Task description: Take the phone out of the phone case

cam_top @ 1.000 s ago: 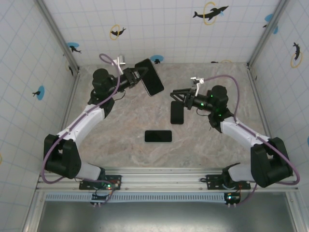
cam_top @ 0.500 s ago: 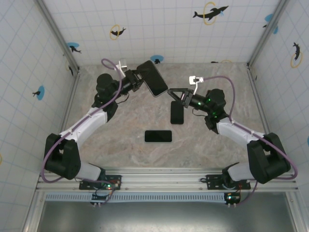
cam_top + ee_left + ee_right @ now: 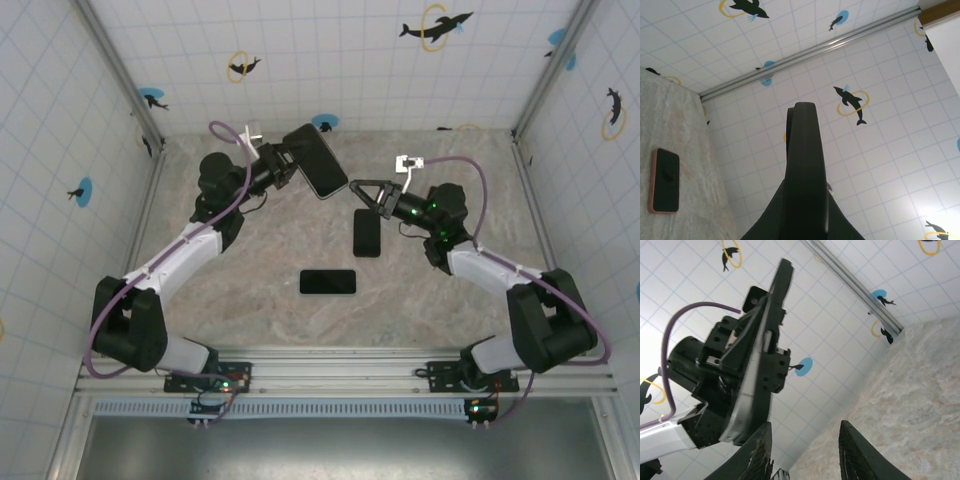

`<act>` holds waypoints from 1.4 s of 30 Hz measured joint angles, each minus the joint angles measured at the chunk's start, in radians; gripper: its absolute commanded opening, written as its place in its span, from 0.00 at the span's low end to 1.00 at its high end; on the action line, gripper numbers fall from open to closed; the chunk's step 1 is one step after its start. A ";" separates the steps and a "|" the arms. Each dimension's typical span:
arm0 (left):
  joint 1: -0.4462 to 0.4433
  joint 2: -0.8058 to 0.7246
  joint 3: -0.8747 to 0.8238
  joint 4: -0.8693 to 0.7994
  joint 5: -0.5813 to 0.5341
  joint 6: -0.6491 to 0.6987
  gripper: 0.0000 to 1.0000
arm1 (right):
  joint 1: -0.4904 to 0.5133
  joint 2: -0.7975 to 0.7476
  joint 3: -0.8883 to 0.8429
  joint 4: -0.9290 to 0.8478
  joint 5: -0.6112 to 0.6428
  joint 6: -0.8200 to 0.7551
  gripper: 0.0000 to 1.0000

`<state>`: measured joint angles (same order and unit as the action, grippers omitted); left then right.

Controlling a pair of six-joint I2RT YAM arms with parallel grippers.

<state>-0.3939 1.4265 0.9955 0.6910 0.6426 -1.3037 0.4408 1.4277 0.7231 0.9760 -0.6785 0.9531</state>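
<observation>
One cased phone (image 3: 312, 160) hangs high over the far side of the table (image 3: 250, 250), clamped edge-on in my left gripper (image 3: 289, 164). My right gripper (image 3: 356, 190) sits just beside its lower corner, jaws apart. I judge this the approach to a handover; next, grip the phone's lower corner. Since a second ago it has only shifted and turned a little.
</observation>
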 measured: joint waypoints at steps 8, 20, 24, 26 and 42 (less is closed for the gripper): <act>-0.005 0.000 0.000 0.003 0.000 0.000 0.00 | 0.002 0.021 0.005 0.037 -0.005 0.023 0.38; -0.005 0.000 0.000 -0.002 0.001 0.023 0.00 | -0.007 -0.006 0.005 0.066 -0.007 0.061 0.38; -0.005 0.000 0.000 -0.001 0.000 0.023 0.00 | 0.001 -0.001 0.007 0.067 -0.010 0.067 0.38; -0.004 0.000 0.000 0.000 -0.003 0.021 0.00 | 0.001 0.001 0.014 0.061 -0.011 0.064 0.38; -0.013 0.000 0.000 0.059 0.004 -0.032 0.00 | 0.020 0.051 0.046 0.076 -0.018 0.106 0.36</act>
<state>-0.4068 1.4269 0.9951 0.7498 0.6464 -1.3361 0.4610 1.4792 0.7692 1.0515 -0.6964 1.0588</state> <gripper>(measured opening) 0.134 0.364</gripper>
